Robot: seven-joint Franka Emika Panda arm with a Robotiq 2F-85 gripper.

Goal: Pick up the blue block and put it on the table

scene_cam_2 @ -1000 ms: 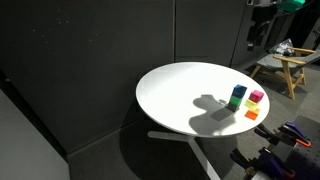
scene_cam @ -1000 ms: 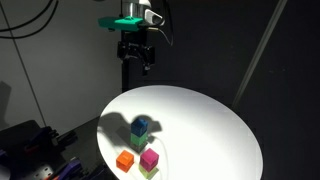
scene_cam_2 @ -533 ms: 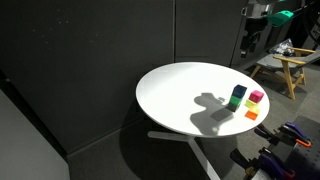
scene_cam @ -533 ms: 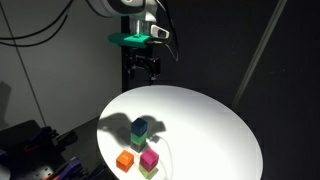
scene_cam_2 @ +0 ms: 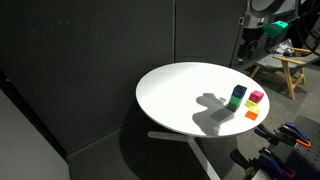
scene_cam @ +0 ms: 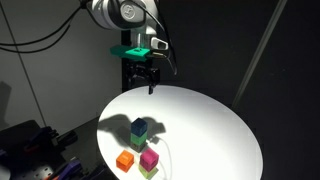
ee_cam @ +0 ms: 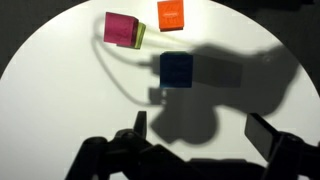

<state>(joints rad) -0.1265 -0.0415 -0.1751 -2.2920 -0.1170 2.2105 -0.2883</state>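
The blue block (scene_cam: 141, 125) (scene_cam_2: 238, 91) sits on top of a green cube (scene_cam: 140, 138) (scene_cam_2: 236, 102) near the edge of the round white table (scene_cam: 210, 130) (scene_cam_2: 175, 90). My gripper (scene_cam: 142, 82) (scene_cam_2: 247, 52) hangs open well above the table's far edge, apart from the cubes. In the wrist view the blue block (ee_cam: 176, 70) lies in the arm's shadow on the table (ee_cam: 60, 90), ahead of my gripper (ee_cam: 200, 130). Both fingers stand wide with nothing between them. The green cube is hidden under the blue one there.
A magenta cube (scene_cam: 149, 157) (ee_cam: 120, 28) rests on a yellow-green cube (scene_cam: 149, 171), with an orange cube (scene_cam: 125, 160) (ee_cam: 171, 14) (scene_cam_2: 251, 114) beside them. A wooden chair (scene_cam_2: 283, 65) stands past the table. Dark equipment (scene_cam: 35, 150) sits by the table's near side.
The arm has come down toward the table, and the gripper now hangs lower. The jaws have stayed open and the cubes have not moved.
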